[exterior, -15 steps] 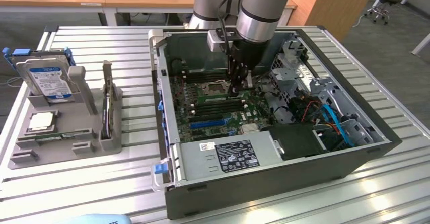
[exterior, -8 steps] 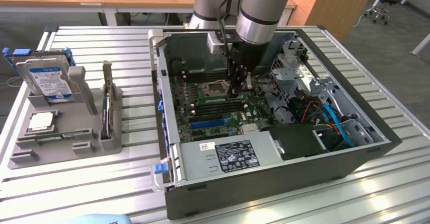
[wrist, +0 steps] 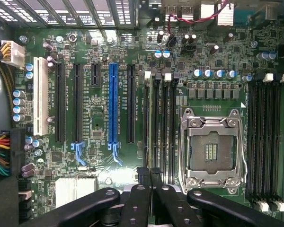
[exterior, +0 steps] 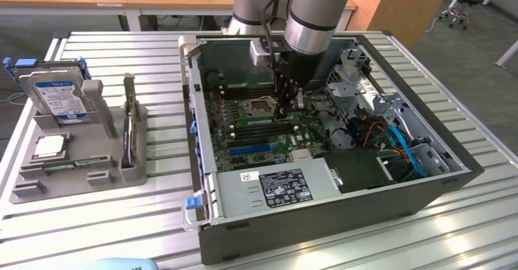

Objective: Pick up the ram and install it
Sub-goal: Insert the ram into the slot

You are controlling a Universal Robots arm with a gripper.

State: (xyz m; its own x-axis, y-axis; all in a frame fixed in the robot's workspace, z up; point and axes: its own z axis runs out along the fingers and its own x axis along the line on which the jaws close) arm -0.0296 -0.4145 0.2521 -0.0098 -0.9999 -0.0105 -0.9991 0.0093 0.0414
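My gripper [exterior: 288, 113] reaches down into the open computer case [exterior: 324, 221], just beside the empty processor socket [exterior: 261, 107]. In the wrist view its two black fingertips [wrist: 143, 172] are pressed together, so the gripper [wrist: 150, 174] is shut. It hovers over the near end of the four black memory slots [wrist: 161, 123] next to the socket [wrist: 210, 151]. I cannot tell whether the ram sits edge-on between the fingertips or in a slot.
In the exterior view's left, a grey tray [exterior: 77, 185] holds a blue-labelled hard drive [exterior: 60, 97], a square silver chip [exterior: 50, 145] and a narrow green strip [exterior: 73, 164]. Drive cages and cables [exterior: 396, 142] crowd the case's right side. A second bank of slots [wrist: 265, 142] lies beyond the socket.
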